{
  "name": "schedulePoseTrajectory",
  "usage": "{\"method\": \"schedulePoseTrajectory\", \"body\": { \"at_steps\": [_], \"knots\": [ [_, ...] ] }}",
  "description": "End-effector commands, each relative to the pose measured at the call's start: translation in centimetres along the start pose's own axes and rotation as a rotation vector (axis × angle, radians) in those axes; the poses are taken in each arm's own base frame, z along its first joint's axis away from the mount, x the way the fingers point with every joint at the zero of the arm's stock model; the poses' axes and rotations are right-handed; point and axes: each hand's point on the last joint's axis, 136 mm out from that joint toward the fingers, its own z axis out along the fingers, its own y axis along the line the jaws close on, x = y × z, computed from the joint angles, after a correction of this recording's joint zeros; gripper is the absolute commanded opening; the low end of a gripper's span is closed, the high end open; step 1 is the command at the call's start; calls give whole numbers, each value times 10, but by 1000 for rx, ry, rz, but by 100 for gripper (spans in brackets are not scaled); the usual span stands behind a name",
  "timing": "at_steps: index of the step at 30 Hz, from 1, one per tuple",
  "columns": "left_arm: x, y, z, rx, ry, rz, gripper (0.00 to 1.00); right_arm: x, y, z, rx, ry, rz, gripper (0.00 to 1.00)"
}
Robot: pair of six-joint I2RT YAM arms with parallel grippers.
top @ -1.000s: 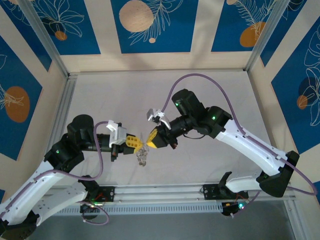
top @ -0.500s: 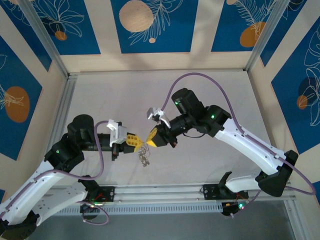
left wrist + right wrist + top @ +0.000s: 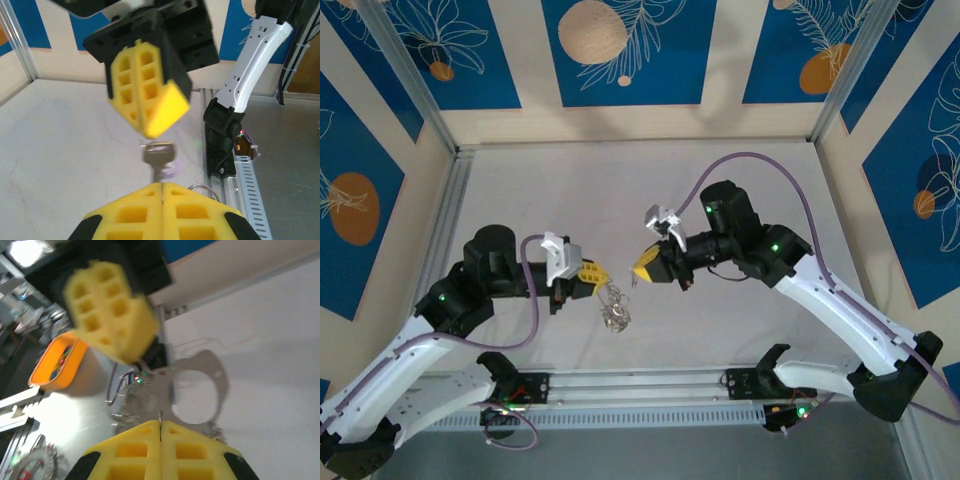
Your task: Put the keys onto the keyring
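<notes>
Risk: L gripper (image 3: 596, 274) clenched on silver key (image 3: 159, 154), keyring (image 3: 614, 312) dangling by tips; we fear slip w/ thin pinch. R gripper (image 3: 642, 270) clenched, grasp unclear; misaligned approach cd knock key.

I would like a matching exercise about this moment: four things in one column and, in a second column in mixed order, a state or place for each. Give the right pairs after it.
Things:
1. left gripper
2. right gripper
3. key
4. keyring

States or places:
A. shut, apart from the key
B. shut on the key's blade
C. silvery loops beside the left gripper's tip
D. head sticking out of a closed gripper

Right pairs: 1-B, 2-A, 3-D, 4-C
</notes>
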Motion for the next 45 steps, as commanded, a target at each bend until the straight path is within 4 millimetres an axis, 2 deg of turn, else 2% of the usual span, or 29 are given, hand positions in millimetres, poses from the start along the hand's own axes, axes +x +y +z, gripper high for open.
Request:
{"method": "schedulePoseTrajectory", "body": {
  "at_steps": [1,5,8,14,16,18,20,22,26,28,29,33,37,41,45],
  "knots": [
    [-16,7,-5,-48,-28,16,0,16,-56,-3,166,-19,186,0],
    [-12,13,-2,-66,-16,-1,0,58,-122,-3,263,-46,456,0],
    [-9,17,1,-79,-6,-10,0,96,-151,13,273,-28,588,0],
    [-7,20,5,-83,-8,-22,0,160,-184,46,258,39,756,1],
    [-6,21,6,-85,-8,-26,0,169,-188,51,247,31,763,9],
    [-4,23,6,-91,-5,-30,0,165,-184,49,248,-4,714,25],
    [-4,23,6,-95,-2,-32,0,154,-174,41,298,-49,600,52],
    [-3,23,5,-98,0,-32,0,142,-158,33,347,-73,471,69],
    [-3,24,5,-101,1,-33,0,114,-114,19,362,-166,197,86],
    [-4,23,5,-98,-2,-34,0,104,-90,11,338,-229,101,91],
    [-5,23,5,-98,-5,-33,0,98,-78,7,327,-265,55,100],
    [-6,24,5,-100,-6,-34,0,81,-38,2,291,-315,-75,99],
    [-6,25,6,-102,-4,-40,0,61,-17,11,335,-325,-155,99],
    [-7,27,7,-108,-2,-47,0,44,-3,27,379,-319,-210,99],
    [-7,30,8,-116,5,-47,0,31,1,41,401,-326,-226,99]
  ]
}}
